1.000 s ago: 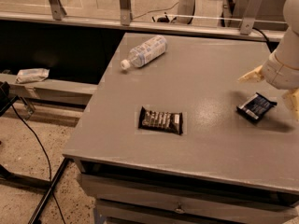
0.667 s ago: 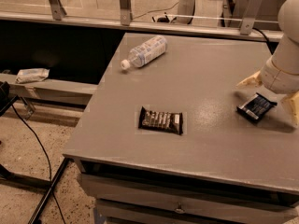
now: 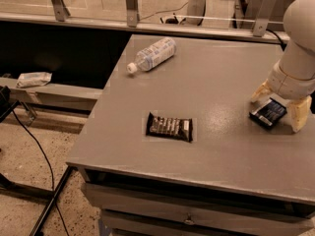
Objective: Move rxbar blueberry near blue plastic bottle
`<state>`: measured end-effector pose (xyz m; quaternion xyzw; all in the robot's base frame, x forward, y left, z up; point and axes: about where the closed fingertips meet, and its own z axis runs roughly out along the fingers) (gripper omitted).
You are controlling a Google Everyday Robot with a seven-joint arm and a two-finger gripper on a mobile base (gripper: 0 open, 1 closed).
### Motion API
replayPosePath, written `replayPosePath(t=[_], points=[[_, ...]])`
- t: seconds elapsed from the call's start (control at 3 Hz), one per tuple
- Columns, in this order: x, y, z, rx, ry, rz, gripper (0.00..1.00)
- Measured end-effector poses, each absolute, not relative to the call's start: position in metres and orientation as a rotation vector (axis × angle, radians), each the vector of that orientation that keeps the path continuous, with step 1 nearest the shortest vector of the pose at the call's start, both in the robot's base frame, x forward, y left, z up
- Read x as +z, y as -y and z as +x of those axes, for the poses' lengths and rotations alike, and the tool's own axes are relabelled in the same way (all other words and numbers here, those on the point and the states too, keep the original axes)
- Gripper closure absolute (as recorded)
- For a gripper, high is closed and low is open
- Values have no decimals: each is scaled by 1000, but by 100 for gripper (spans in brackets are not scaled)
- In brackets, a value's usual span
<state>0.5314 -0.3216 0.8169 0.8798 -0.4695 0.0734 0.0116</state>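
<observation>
The rxbar blueberry (image 3: 268,114) is a small dark navy wrapped bar lying flat near the right edge of the grey table (image 3: 216,77). My gripper (image 3: 278,106) hangs right over it, open, with one pale finger on each side of the bar; one fingertip (image 3: 298,116) is at its right, the other at its upper left. The blue plastic bottle (image 3: 151,54) lies on its side at the table's far left, white cap toward the left edge, far from the bar.
A larger black-brown wrapped bar (image 3: 169,127) lies in the middle front of the table. A metal rail with posts (image 3: 131,4) runs behind the table. A crumpled wrapper (image 3: 33,78) lies on a low ledge at the left. Cables cross the floor.
My gripper has come down a little lower around the blue bar and shifted slightly left. The bar, the bottle and the black-brown bar have not moved.
</observation>
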Motion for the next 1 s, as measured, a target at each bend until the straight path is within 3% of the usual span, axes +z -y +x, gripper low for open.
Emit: replayPosePath(t=[0.67, 1.0], points=[[828, 321, 532, 229, 1464, 2744, 95], [841, 290, 542, 188, 1551, 2788, 100]])
